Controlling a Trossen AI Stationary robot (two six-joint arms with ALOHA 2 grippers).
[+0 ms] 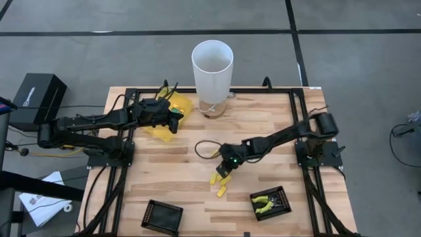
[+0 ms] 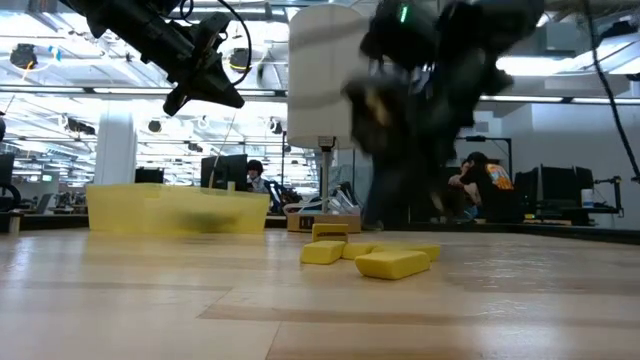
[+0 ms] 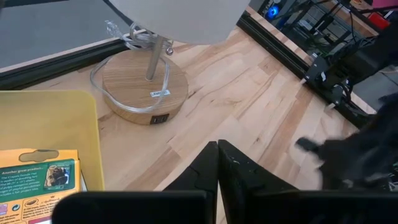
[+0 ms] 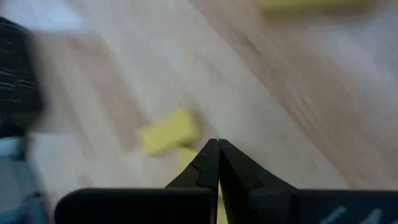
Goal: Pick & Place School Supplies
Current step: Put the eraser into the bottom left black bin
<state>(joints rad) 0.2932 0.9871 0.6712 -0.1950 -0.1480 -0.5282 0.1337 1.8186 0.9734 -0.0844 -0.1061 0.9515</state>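
Between ten and eleven o'clock on the table, our left gripper [image 1: 176, 118] hangs over the yellow pouch [image 1: 179, 105], fingers pressed together and empty. In its wrist view a flat packet [image 3: 38, 180] with a green-white label lies on that pouch. Near the centre, our right gripper [image 1: 223, 172] hovers just above the short yellow pieces [image 1: 219, 184] at six o'clock from it, fingers closed on nothing. We judge the pick is on: we should part the fingers, straddle one piece across its narrow side, and descend squarely. The pieces look like blocky, matte oblongs, clustered and touching. At five o'clock, plier-like tools [image 1: 265, 203] rest in a black tray [image 1: 284, 195].
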